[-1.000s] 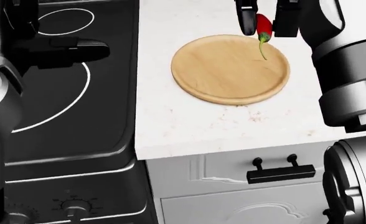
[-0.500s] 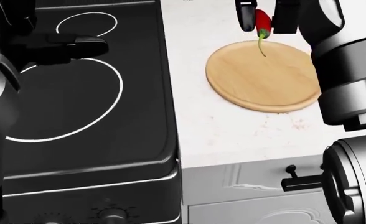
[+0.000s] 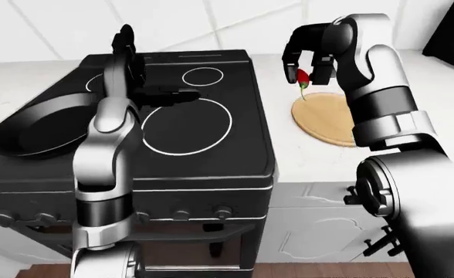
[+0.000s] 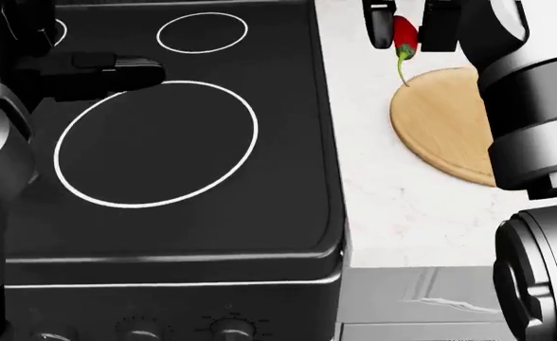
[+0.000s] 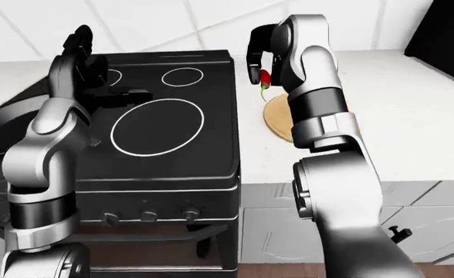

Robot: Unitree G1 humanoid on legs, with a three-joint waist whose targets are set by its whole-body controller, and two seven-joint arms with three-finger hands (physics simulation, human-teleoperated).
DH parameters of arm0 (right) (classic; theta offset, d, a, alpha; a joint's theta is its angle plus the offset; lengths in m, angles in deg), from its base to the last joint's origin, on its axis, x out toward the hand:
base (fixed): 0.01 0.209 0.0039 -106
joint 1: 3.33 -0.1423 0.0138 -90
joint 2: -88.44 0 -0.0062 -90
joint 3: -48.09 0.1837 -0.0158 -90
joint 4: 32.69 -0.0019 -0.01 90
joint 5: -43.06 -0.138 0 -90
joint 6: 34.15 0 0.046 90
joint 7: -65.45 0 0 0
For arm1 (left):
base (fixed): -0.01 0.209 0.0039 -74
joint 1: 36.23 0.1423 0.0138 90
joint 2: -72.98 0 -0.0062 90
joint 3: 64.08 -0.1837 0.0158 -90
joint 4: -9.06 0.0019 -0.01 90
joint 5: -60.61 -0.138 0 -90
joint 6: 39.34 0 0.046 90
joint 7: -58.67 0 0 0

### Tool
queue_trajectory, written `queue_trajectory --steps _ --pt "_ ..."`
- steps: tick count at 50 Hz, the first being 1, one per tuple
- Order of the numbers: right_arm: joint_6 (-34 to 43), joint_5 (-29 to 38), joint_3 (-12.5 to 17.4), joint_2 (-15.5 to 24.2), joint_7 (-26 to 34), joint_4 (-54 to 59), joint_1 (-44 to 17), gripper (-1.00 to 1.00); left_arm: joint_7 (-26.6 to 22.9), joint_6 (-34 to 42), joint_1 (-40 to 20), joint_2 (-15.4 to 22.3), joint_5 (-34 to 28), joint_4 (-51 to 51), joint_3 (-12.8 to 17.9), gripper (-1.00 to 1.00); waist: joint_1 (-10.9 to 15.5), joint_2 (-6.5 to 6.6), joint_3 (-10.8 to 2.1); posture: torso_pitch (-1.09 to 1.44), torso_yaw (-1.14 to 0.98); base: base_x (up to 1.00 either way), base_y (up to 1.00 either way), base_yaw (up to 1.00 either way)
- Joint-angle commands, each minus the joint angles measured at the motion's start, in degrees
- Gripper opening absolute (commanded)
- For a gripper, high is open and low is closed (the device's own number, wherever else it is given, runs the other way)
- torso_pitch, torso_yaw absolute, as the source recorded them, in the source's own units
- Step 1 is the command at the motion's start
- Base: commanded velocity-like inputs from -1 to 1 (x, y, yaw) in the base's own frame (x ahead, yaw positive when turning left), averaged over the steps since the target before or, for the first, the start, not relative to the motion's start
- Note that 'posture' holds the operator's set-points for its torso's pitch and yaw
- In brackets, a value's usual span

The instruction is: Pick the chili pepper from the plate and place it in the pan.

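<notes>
The red chili pepper [image 4: 405,34] with its green stem hanging down is pinched in my right hand [image 4: 407,27], which is shut on it at the top of the head view. It hangs just above the left rim of the round wooden plate [image 4: 444,131] on the white counter. The black pan [image 3: 42,124] sits at the left end of the stove in the left-eye view, far from the chili. My left hand [image 3: 161,92] hovers over the stove between pan and plate, fingers extended and holding nothing.
The black stove top [image 4: 288,177] with white burner rings fills the left and middle of the head view. White counter [image 4: 402,206] lies to its right. Stove knobs [image 3: 182,215] show below. My right forearm [image 4: 535,106] covers the plate's right part.
The camera has moved left: stove and plate slide right in the head view. The chili stays gripped in the right hand, now over the plate's left rim rather than its top.
</notes>
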Motion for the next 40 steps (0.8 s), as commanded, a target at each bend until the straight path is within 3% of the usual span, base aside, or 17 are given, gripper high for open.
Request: queue_trajectory --steps 1,2,4,9,12,13,14,15,16,20,26,28,29,32,35,38,40 --pt "0.0 0.1 0.3 0.3 -1.2 -2.1 -2.6 -1.0 -0.1 -1.7 -1.7 0.8 0.0 -1.8 0.5 1.0 0.4 -0.16 -2.08 0.0 0.0 0.0 0.39 0.0" --pt "0.0 0.1 0.3 0.3 -1.1 -2.1 -2.5 -1.0 -0.1 -1.8 -1.7 0.8 0.0 -1.7 0.5 1.0 0.7 -0.89 -2.63 0.0 0.0 0.0 0.39 0.0" --pt "0.1 0.1 0.3 0.2 -1.1 -2.2 -2.4 -1.0 -0.2 -1.8 -1.7 0.7 0.0 -1.9 0.4 1.0 0.3 -0.66 -3.08 0.0 0.0 0.0 0.38 0.0" --pt "0.2 0.1 0.3 0.2 -1.0 -2.6 -2.0 -1.0 -0.3 -2.2 -1.5 0.7 -0.2 -1.6 0.4 1.0 0.5 1.82 -1.91 0.0 0.0 0.0 0.38 0.0" --pt "0.3 0.0 0.3 0.0 -1.1 -2.6 -2.0 -1.0 -0.4 -2.2 -1.5 0.7 -0.2 -1.5 0.4 1.0 0.1 5.41 -2.06 0.0 0.0 0.0 0.39 0.0" --pt "0.3 0.0 0.3 0.0 -1.1 -2.6 -2.0 -1.0 -0.3 -2.1 -1.6 0.7 -0.2 -1.6 0.5 1.0 0.0 7.79 -2.73 0.0 0.0 0.0 0.38 0.0" --pt "0.3 0.0 0.3 0.0 -1.2 -2.7 -1.8 -1.0 -0.3 -2.1 -1.5 0.7 -0.2 -1.5 0.5 1.0 -0.2 10.14 -4.6 0.0 0.0 0.0 0.39 0.0" --pt "0.4 0.0 0.3 0.0 -1.0 -3.0 -1.7 -1.0 -0.2 -1.9 -1.6 0.7 -0.2 -1.8 0.5 1.0 0.4 7.21 -2.54 0.0 0.0 0.0 0.39 0.0" --pt "0.4 0.0 0.3 0.0 -0.9 -3.2 -1.6 -1.0 -0.2 -1.9 -1.6 0.7 -0.2 -1.8 0.4 1.0 0.4 7.53 -1.93 0.0 0.0 0.0 0.4 0.0" --pt "0.5 0.0 0.4 0.0 -1.0 -3.3 -1.4 -1.0 -0.2 -1.8 -1.6 0.7 -0.2 -1.9 0.4 1.0 0.2 4.49 -2.24 0.0 0.0 0.0 0.42 0.0" --pt "0.6 -0.1 0.4 -0.1 -1.2 -3.0 -1.5 -1.0 -0.4 -2.0 -1.7 0.7 -0.3 -1.6 0.4 1.0 0.2 1.33 -2.06 0.0 0.0 0.0 0.43 0.0" --pt "0.6 -0.1 0.4 -0.1 -1.1 -3.0 -1.7 -1.0 -0.4 -1.9 -1.7 0.7 -0.3 -1.7 0.4 1.0 0.4 -1.04 -2.39 0.0 0.0 0.0 0.43 0.0" --pt "0.6 -0.1 0.3 -0.1 -1.2 -2.9 -1.7 -1.0 -0.4 -1.9 -1.7 0.7 -0.3 -1.7 0.4 1.0 0.3 -0.2 -2.21 0.0 0.0 0.0 0.43 0.0" --pt "0.6 -0.1 0.3 -0.1 -1.0 -3.0 -1.7 -1.0 -0.4 -2.1 -1.6 0.7 -0.3 -1.6 0.4 1.0 0.5 -0.76 -3.08 0.0 0.0 0.0 0.42 0.0" --pt "0.5 -0.2 0.4 0.1 -1.1 -2.7 -1.9 -1.0 -0.4 -2.3 -1.6 0.6 -0.4 -1.4 0.3 1.0 0.8 0.16 -2.82 0.0 0.0 0.0 0.42 0.0" --pt "0.5 -0.2 0.4 0.3 -1.1 -2.8 -1.8 -1.0 -0.4 -2.4 -1.5 0.4 -0.5 -1.3 0.2 1.0 0.8 2.41 -1.89 0.0 0.0 0.0 0.43 0.0" --pt "0.5 -0.2 0.4 0.3 -0.9 -2.9 -1.9 -1.0 -0.5 -2.4 -1.4 0.4 -0.5 -1.4 0.2 1.0 0.5 5.33 -2.22 0.0 0.0 0.0 0.43 0.0"
